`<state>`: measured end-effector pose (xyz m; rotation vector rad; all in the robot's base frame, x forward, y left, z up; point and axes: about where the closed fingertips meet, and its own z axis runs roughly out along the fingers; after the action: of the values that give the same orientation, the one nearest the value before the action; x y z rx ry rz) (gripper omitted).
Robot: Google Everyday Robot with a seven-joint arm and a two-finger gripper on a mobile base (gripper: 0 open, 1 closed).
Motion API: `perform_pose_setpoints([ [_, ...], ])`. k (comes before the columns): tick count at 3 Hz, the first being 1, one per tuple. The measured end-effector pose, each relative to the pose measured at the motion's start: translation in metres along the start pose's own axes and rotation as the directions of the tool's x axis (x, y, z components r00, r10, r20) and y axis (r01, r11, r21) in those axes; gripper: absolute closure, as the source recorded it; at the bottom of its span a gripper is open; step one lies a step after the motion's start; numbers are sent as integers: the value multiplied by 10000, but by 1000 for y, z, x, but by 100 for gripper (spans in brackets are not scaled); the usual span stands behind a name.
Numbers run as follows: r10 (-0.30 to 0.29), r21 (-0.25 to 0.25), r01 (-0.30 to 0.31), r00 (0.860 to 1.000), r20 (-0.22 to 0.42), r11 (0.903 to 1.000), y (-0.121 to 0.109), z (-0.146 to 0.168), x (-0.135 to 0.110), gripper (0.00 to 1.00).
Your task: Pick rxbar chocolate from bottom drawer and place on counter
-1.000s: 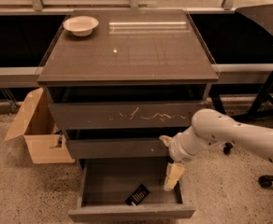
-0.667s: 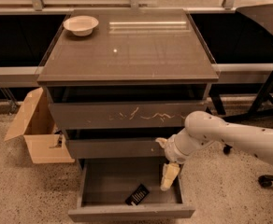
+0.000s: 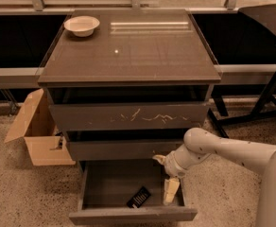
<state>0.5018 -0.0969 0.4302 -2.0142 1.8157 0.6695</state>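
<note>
The rxbar chocolate [image 3: 139,197] is a small black bar with white lettering. It lies flat on the floor of the open bottom drawer [image 3: 105,183], near its front middle. My gripper [image 3: 168,186] hangs from the white arm on the right and reaches down into the drawer's right side, just right of the bar and apart from it. One pale finger [image 3: 170,191] points down into the drawer; a second part sticks out left near the middle drawer's front. The counter [image 3: 142,51] is the glossy grey-brown cabinet top.
A white bowl [image 3: 81,25] sits at the counter's back left corner. An open cardboard box [image 3: 36,131] stands on the floor left of the cabinet. A dark chair or stand base [image 3: 265,103] is at the right. The scratched top drawer [image 3: 128,116] and the middle drawer [image 3: 114,149] are shut.
My arm and gripper have shifted left and clearly lower, closer to the bar inside the bottom drawer. The bar has not moved.
</note>
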Motion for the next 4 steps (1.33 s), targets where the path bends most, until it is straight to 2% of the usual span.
perform_pose_setpoints([
  [1,0,0,0,10000,0,10000,0,0,0,0],
  [2,-179,-218,172,9993,-320,9996,-3,24,9,0],
  [4,-981,-833,914,9919,-808,9923,-10,88,47,0],
])
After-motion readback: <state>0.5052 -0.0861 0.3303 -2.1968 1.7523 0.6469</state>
